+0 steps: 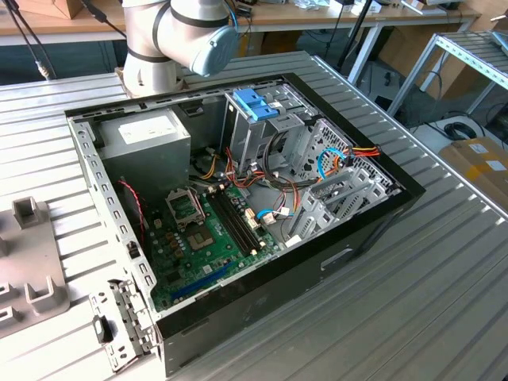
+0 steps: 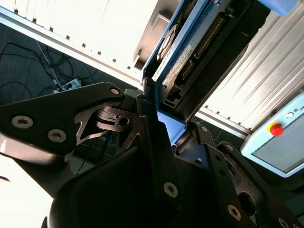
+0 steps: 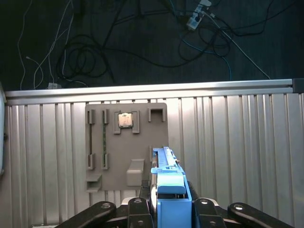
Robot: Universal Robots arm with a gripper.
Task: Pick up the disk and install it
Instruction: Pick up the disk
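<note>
The disk [image 3: 169, 186] stands on edge between my fingers in the first wrist view, its blue plastic carrier frame facing the camera. In the second wrist view the disk [image 2: 183, 50] shows a grey metal face, a white label and a blue edge. My gripper [image 3: 169, 211] is shut on it, one black finger [image 2: 151, 118] pressed against each side. It hangs above the ribbed metal table [image 3: 237, 142], next to a grey fixture plate [image 3: 109, 142]. The open computer case [image 1: 373, 230] lies on its side in the exterior view.
Inside the case sit a green motherboard [image 1: 202, 238], a grey power-supply box [image 1: 151, 135], a metal cage with a blue handle [image 1: 255, 103] and loose cables [image 1: 333, 163]. The arm's base [image 1: 171, 40] stands behind the case. The fixture plate holds a chip [image 3: 125, 120]. A pendant's red button [image 2: 275, 128] shows nearby.
</note>
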